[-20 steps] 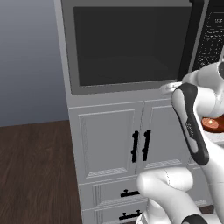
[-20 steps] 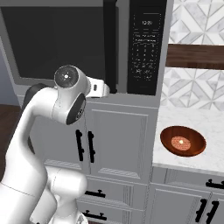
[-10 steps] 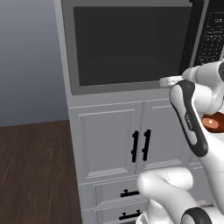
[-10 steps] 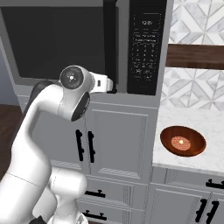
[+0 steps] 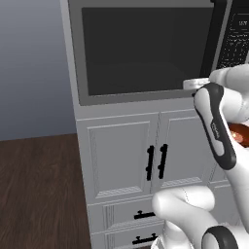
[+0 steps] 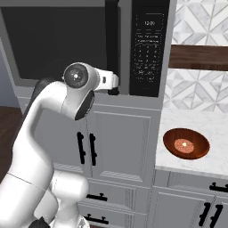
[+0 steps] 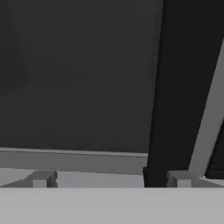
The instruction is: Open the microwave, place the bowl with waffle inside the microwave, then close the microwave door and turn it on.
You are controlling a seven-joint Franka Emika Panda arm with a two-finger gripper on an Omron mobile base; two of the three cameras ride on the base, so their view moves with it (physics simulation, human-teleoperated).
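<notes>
The microwave door [image 5: 146, 53] is shut, its black bar handle [image 6: 112, 44] upright beside the control panel [image 6: 149, 46]. The gripper [image 7: 109, 178] sits at the handle's lower end, jaws spread wide, holding nothing. The bowl [image 6: 186, 144] with the waffle [image 6: 183, 144] rests on the bench [image 6: 196, 129], right of the microwave [image 6: 89, 44].

Bowl [image 6: 186, 144] (holding waffle [image 6: 183, 144]) sits beside closed microwave [image 6: 89, 44].
</notes>
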